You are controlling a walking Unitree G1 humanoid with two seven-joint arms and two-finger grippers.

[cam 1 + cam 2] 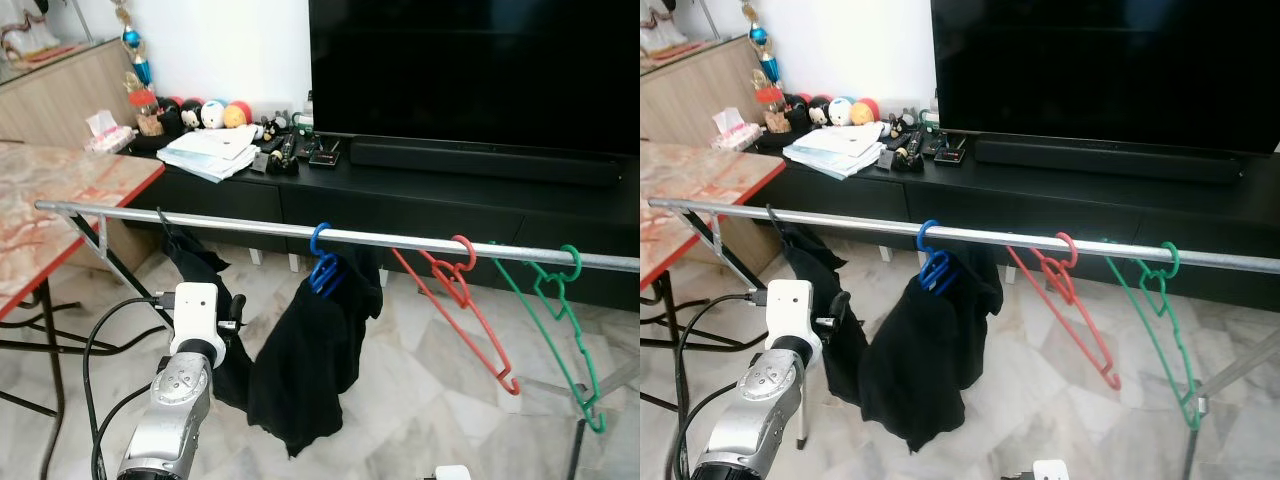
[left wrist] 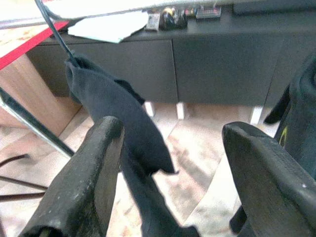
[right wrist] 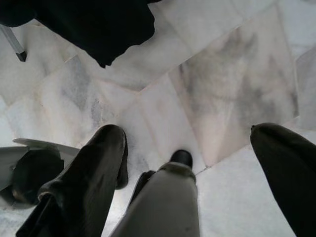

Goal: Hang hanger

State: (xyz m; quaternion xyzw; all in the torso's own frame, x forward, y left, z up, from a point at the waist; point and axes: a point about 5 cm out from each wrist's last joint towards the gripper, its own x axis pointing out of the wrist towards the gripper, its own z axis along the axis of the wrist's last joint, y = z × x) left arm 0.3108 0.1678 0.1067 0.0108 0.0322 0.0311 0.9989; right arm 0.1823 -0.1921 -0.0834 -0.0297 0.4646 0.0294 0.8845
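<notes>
Now the black hanger (image 1: 163,222) hangs at the rail's (image 1: 250,226) left end with a limp black garment (image 1: 205,290). Left gripper (image 2: 170,182) gapes wide near it, empty; right gripper (image 3: 197,173) also wide. Light, stiff wire; grab the hook neck.

text: none legible | papers (image 1: 212,152) on TV cabinet (image 1: 420,190) — print too small/blurred
</notes>
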